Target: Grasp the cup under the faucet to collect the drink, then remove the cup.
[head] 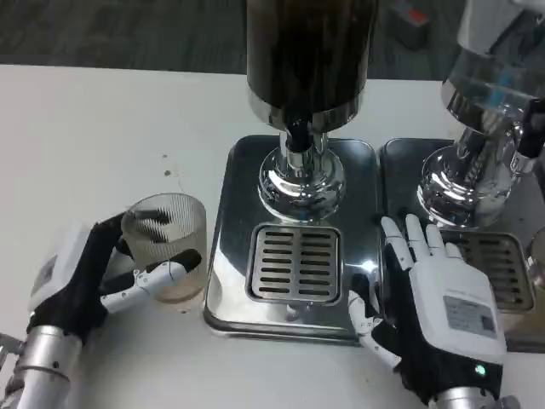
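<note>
A clear ribbed cup [168, 245] stands on the white table just left of the steel dispenser base [234, 281]. My left hand [94, 277] wraps around it, thumb across the front and fingers behind the far side. The black faucet [298, 135] hangs from the dark drink tank [311, 51] above the slotted drip grate [295, 262]; nothing stands on the grate. My right hand [430, 302] is held at the base's right edge, fingers spread and holding nothing.
A second dispenser [477, 162] with its own steel tray [511, 332] stands at the right, close beside my right hand. Bare white table [94, 128] stretches to the left and behind the cup.
</note>
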Motion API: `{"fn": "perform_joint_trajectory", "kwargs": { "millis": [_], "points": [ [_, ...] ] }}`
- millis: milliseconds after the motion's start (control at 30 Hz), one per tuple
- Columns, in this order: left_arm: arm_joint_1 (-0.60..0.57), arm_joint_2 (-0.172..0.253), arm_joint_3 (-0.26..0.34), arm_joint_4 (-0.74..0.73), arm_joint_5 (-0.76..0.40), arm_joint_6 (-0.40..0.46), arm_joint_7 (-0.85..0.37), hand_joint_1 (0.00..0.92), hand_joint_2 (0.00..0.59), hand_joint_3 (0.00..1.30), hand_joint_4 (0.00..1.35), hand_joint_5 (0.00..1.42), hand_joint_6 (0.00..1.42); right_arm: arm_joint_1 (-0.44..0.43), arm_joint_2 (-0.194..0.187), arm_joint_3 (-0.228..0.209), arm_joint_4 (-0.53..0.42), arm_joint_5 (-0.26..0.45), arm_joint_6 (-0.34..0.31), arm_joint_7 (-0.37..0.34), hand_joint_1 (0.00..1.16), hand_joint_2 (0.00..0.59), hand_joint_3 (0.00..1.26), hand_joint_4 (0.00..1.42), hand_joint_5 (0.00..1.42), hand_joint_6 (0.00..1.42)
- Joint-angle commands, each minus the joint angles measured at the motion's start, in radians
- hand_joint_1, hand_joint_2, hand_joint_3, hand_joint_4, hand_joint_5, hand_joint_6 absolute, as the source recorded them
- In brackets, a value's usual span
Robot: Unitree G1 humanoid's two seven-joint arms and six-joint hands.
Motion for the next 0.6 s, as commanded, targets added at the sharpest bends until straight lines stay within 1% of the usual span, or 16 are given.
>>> {"fn": "perform_joint_trajectory", "kwargs": {
  "millis": [33, 233, 400, 600],
  "points": [
    [0.017, 0.002, -0.004, 0.006, 0.006, 0.013, -0.003, 0.359, 0.096, 0.56, 0.62, 0.78, 0.79, -0.005, 0.011, -0.002, 0.006, 0.012, 0.0, -0.014, 0.36, 0.53, 0.1, 0.0, 0.01, 0.06],
    [0.02, 0.003, 0.0, -0.001, 0.011, 0.004, 0.031, 0.359, 0.093, 0.57, 0.64, 0.79, 0.79, -0.005, 0.013, -0.002, 0.007, 0.014, -0.002, -0.015, 0.36, 0.53, 0.1, 0.0, 0.02, 0.06],
    [0.025, 0.004, 0.013, -0.011, 0.015, -0.019, 0.074, 0.362, 0.099, 0.59, 0.64, 0.8, 0.8, -0.008, 0.012, -0.003, 0.01, 0.015, -0.003, -0.016, 0.36, 0.53, 0.1, 0.0, 0.02, 0.06],
    [0.023, 0.01, 0.019, -0.026, 0.02, -0.049, 0.117, 0.401, 0.103, 0.64, 0.69, 0.83, 0.82, -0.011, 0.011, -0.003, 0.014, 0.016, -0.005, -0.02, 0.36, 0.53, 0.1, 0.0, 0.03, 0.06]
  ]
}}
